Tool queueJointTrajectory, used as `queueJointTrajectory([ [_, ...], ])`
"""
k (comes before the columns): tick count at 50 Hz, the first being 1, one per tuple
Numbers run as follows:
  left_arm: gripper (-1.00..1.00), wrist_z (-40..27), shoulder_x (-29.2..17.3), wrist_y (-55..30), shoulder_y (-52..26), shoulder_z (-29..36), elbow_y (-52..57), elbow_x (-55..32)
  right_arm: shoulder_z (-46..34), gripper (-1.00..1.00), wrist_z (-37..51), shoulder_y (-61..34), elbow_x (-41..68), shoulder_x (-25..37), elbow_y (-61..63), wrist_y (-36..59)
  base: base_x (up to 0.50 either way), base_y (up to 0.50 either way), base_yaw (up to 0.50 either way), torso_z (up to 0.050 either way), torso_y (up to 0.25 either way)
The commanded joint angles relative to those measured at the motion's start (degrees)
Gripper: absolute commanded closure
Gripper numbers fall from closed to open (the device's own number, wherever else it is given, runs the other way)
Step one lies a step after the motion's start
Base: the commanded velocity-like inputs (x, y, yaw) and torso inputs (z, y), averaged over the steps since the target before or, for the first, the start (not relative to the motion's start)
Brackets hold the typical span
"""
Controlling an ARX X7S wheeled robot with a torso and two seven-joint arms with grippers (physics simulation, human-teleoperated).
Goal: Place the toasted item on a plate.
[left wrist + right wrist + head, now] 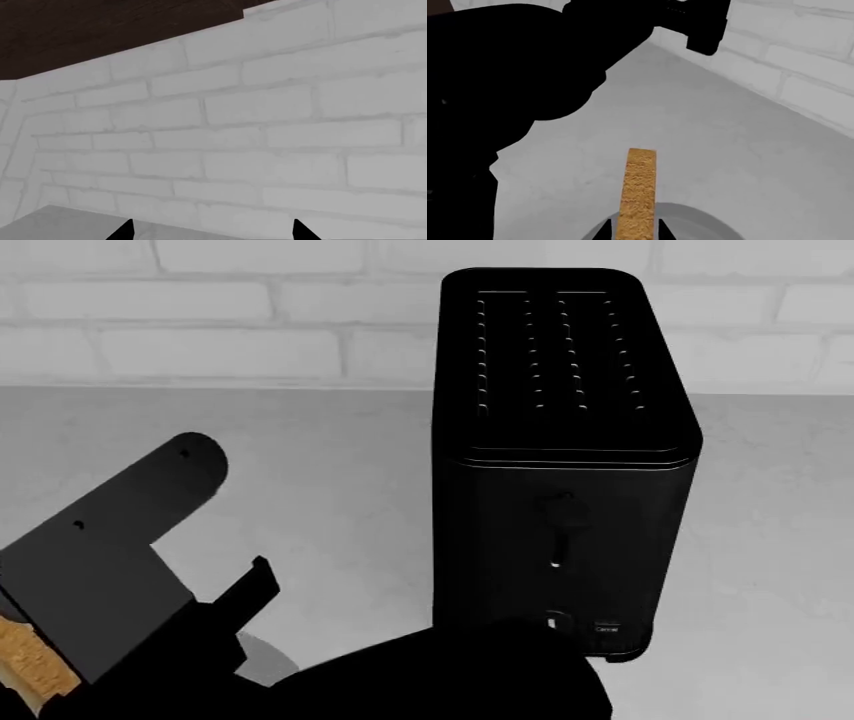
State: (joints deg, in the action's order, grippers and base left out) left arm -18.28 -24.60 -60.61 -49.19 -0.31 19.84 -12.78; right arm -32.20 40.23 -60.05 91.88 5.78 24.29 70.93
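My right gripper (636, 232) is shut on the toast slice (638, 192). It holds the slice edge-on, golden-brown, just above the near part of the light-grey plate (700, 222). In the head view the toast (27, 655) pokes out at the lower left edge, beside black arm parts. A bit of the plate (274, 660) shows below them. Whether the toast touches the plate is hidden. My left gripper (211, 231) is open and empty, pointing at the white brick wall above the counter.
The black toaster (567, 440) stands upright on the grey counter (334, 490), right of the plate, with empty slots on top. The brick wall (200, 320) runs along the back. A black arm mass (514, 75) fills one side of the right wrist view. A dark cabinet (100, 30) hangs above.
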Motion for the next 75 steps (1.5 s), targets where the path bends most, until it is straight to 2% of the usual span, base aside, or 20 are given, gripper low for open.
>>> queueJointTrajectory([
  [1,-1.00,0.0,0.1,0.1,0.1,0.0,-0.3,-0.2,-2.0,1.00,-4.3,0.7,-3.6,-0.1,-1.3,-1.5,0.00,0.00,0.00,0.000,0.000],
  [14,-1.00,-0.2,0.1,0.3,0.5,0.1,-0.4,-0.2,-4.9,1.00,-13.9,3.8,-12.3,1.9,-4.5,-5.9,0.00,0.00,0.00,0.000,0.000],
  [21,-1.00,-0.2,0.1,0.6,0.6,0.1,-0.5,-0.3,-7.8,1.00,-16.5,5.7,-13.8,0.4,-4.9,-7.1,0.00,0.00,0.00,0.000,0.000],
  [46,-1.00,-0.4,0.1,0.8,1.0,0.1,-0.7,-0.6,-11.3,1.00,-22.3,7.0,-18.8,2.2,-8.2,-11.4,0.00,0.00,0.00,0.000,0.000],
  [61,-1.00,-0.4,-0.1,0.9,1.1,0.1,-0.6,-0.7,-12.1,1.00,-22.8,7.0,-18.5,2.2,-9.6,-12.2,0.00,0.00,0.00,0.000,0.000],
  [62,-1.00,-0.4,-0.1,0.9,1.1,0.2,-0.7,-0.7,-12.0,-1.00,-22.4,7.1,-18.6,2.4,-9.3,-12.2,0.00,0.00,0.00,0.000,0.000],
  [75,-1.00,-0.4,-0.2,0.3,1.0,0.2,0.0,-1.0,-9.7,-1.00,-16.1,4.5,-13.8,3.1,-6.4,-10.2,0.00,0.00,0.00,0.000,0.000],
])
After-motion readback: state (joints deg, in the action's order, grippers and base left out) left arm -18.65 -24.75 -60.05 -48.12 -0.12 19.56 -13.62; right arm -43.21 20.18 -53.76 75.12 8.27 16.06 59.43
